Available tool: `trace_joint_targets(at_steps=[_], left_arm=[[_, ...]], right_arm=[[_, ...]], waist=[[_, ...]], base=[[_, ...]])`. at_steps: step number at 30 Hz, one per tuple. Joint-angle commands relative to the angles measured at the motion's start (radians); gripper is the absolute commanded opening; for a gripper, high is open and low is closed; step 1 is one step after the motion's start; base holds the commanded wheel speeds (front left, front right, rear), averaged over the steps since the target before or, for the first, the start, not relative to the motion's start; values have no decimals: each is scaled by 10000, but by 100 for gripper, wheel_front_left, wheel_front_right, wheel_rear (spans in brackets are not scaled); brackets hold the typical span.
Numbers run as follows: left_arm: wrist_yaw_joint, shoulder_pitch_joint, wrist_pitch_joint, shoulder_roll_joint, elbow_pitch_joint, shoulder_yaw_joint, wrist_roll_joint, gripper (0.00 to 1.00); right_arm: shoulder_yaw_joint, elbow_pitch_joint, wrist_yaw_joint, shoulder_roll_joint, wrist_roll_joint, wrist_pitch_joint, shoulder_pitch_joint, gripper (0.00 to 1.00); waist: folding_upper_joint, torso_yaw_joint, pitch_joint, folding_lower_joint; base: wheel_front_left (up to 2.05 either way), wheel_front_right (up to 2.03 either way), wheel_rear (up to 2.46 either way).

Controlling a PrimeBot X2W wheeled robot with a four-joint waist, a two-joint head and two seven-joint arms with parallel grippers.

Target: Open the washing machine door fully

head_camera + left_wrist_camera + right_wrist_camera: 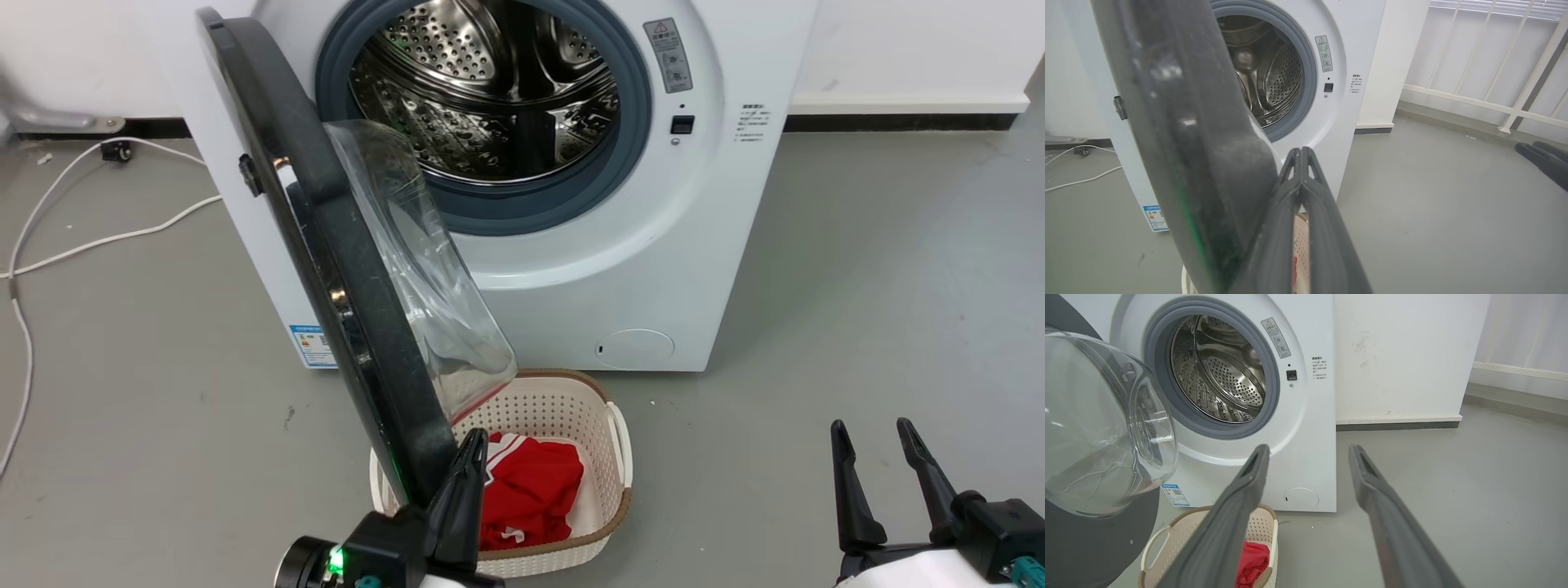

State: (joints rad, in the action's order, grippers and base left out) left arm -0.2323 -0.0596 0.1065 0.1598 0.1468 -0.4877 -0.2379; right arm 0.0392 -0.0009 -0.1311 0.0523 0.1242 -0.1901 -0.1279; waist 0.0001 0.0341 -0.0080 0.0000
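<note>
Leaning on the inner rim of the washing machine door [326, 245], the left gripper [472, 441] has its jaws pinched together with nothing between them; contact looks likely, not certain. Door stands edge-on just left of those jaws, partway out from the washing machine [653, 245], not yet fully back.

Judgement: door stiff and fairly heavy on its hinge, glossy black rim slippery. Glass bowl [416, 278] bulges toward the jaws and is best left alone. Push on the rim's free end, far from the hinge.

Right gripper [873, 433] sits well off to the right, jaws wide, empty.

Below the left jaws: cream basket [563, 400] holding red cloth [531, 490], on the door's inner side, so probably clear of the outward swing.

Beyond the jaws: open steel drum [490, 90].

Far left, past the door: white cable [82, 245] on the floor, low enough that the door should pass over it.
</note>
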Motion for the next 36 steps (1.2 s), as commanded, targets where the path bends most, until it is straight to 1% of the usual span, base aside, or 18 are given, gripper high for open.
trace_joint_targets(at_steps=[1, 6, 14, 15, 20, 26, 31, 36], left_arm=[[-132, -171, -39, 130, 93, 129, 45, 0], [-412, -506, -167, 332, 473, 363, 17, 0], [-650, -767, -168, 466, 883, 599, -54, 0], [-774, -801, -114, 531, 926, 787, -109, 0], [-931, -933, -44, 656, 964, 1187, -298, 0], [-1022, -836, 51, 961, 826, 1950, -675, 0], [-1100, -665, 267, 1275, 566, 2877, -1132, 0], [-1014, -493, 603, 1610, 102, 3744, -1594, 0]], right_arm=[[6, -18, 5, -39, 3, -21, -61, 100], [78, -129, 7, -37, -33, -8, -115, 100], [162, -295, 5, -38, -76, 33, -69, 100], [189, -344, 7, -36, -93, 52, -32, 100], [248, -463, 7, -35, -114, 88, 33, 100], [259, -558, 5, -35, -146, 134, 77, 100], [244, -605, 5, -35, -168, 205, 75, 100], [261, -664, 7, -33, -186, 239, 111, 100]], waist=[[-1, 93, -5, 0], [-1, 512, 19, 0], [-1, 1377, 130, 0], [-1, 1691, 172, 0], [-1, 2064, 241, 0], [-1, 2217, 318, 0], [-1, 2160, 395, 0], [-1, 2093, 524, 0]], base=[[0, 0, 0], [0, 0, 0], [0, 0, 0], [0, 0, 0], [0, 0, 0], [0, 0, 0], [0, 0, 0], [0, 0, 0]])
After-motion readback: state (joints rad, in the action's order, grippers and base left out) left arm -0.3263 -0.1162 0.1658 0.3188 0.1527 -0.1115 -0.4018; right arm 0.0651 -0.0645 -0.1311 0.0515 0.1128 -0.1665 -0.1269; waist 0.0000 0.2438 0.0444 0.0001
